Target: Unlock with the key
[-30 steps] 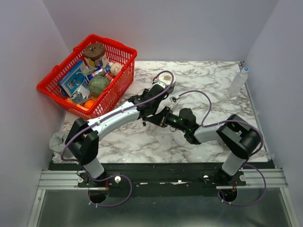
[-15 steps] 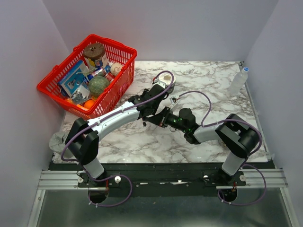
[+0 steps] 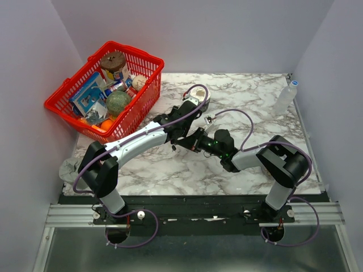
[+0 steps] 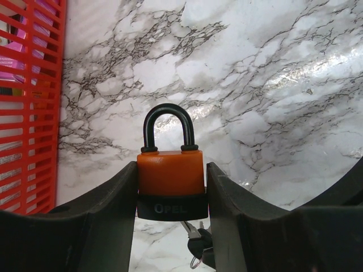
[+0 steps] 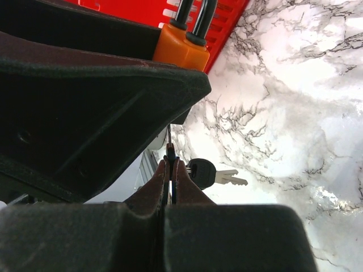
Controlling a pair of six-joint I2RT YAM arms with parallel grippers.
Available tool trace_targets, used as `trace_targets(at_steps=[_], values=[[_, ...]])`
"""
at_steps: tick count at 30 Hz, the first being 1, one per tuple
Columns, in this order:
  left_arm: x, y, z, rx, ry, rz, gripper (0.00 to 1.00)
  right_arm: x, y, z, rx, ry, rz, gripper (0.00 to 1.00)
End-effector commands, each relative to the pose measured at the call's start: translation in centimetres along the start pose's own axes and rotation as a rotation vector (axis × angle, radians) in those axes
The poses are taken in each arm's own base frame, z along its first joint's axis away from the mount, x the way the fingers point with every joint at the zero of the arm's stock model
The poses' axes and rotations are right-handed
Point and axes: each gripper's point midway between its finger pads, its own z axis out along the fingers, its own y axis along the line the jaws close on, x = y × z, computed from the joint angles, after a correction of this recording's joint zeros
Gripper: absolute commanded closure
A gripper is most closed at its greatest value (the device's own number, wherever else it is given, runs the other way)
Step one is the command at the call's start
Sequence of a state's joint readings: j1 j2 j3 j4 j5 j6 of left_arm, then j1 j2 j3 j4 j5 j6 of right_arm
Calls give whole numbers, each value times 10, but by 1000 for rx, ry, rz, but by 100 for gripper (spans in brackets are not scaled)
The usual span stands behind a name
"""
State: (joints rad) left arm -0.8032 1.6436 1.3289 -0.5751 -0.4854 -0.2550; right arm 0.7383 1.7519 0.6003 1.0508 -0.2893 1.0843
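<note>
Left gripper (image 4: 172, 170), jaws clamped on the orange padlock (image 4: 170, 182), presents its keyhole end to the right gripper (image 5: 169, 167), jaws pinched tight on the key (image 5: 169, 144), blade pointing straight at the lock's base.

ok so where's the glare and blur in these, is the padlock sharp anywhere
Left wrist: the orange-and-black padlock is sharp; glare streaks the marble tabletop at upper right. Right wrist: marble blown out white on the right, near jaws dark and soft, the key between them only a thin sliver. Top external: even light, padlock too small to make out.
</note>
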Motion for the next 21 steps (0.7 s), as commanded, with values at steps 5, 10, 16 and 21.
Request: trace_targets(at_steps=[5,10,16,21], values=[[-11,3,-9,10,-43,-26,100,-28,1,4,-11,-105,-21,99],[-11,2,-8,14,-41,-26,100,-30,6,3,-35,-114,-31,99],[-9,1,-7,17,-32,-24,100,-32,9,3,-41,-123,-45,99],[-10,0,-8,21,-34,-29,100,-30,2,4,-22,-123,-32,99]])
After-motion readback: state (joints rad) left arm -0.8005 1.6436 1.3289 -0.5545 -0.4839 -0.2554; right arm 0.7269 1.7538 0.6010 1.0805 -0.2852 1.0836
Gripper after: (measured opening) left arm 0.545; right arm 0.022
